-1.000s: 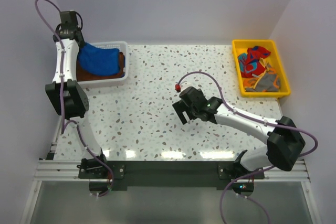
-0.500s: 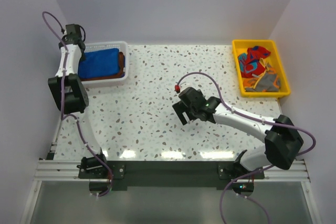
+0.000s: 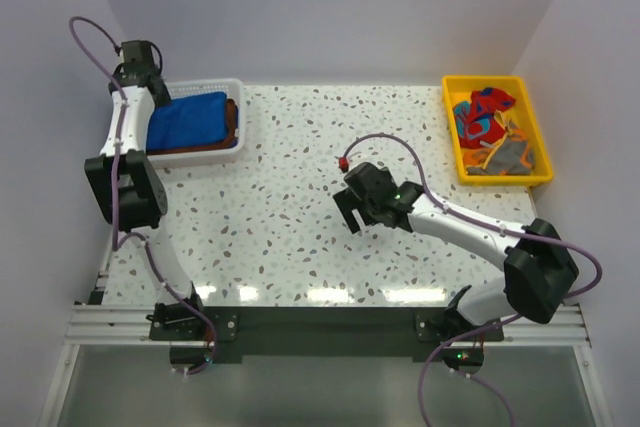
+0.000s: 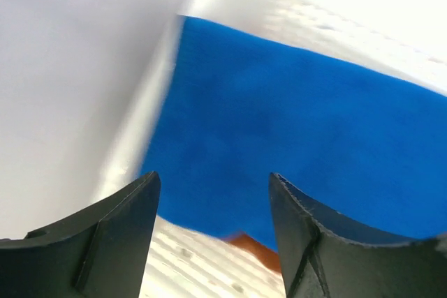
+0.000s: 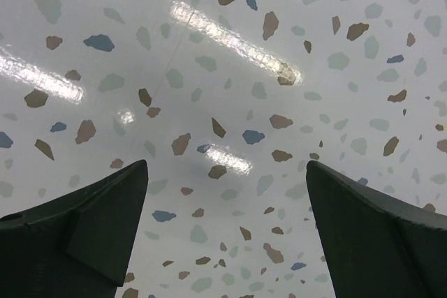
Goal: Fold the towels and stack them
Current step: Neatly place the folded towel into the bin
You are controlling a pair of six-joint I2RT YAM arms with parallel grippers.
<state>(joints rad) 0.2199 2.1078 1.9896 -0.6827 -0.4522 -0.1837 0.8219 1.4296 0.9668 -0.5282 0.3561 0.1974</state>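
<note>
Towels: far left, a royal-blue soft cloth towel (image 3: 187, 119) lies folded flat in the white lattice plastic basket (image 3: 205, 157). It sits on top of a rust-brown cloth towel (image 3: 233, 119), whose edge peeks out at the basket's right end & near side. My left pincer (image 4: 213, 185) hangs just above the blue one's left part, jaws apart w/ nothing between them, so empty. Mid-table, my right pincer (image 3: 350, 217) hovers over the speckled terrazzo table top (image 5: 230, 68), jaws spread wide, also empty. Far right, the yellow plastic tray (image 3: 497, 80) holds the unfolded lot. A red towel w/ blue patches (image 3: 483, 115) is crumpled at the back & an orange towel w/ grey spots (image 3: 508, 154) is bunched toward the front, the two touching.

My read: these are light, limp, not fragile, not slippery. They'll sag & drape when lifted, so a pinch mid-cloth just gives a bundle. Better to nip a corner or hem, carry it to open table, spread it flat, then take 2 corners for the fold. Right pincer is nearer the tray, so prob. its job. Risk: grabbing both tray cloths at once.
</note>
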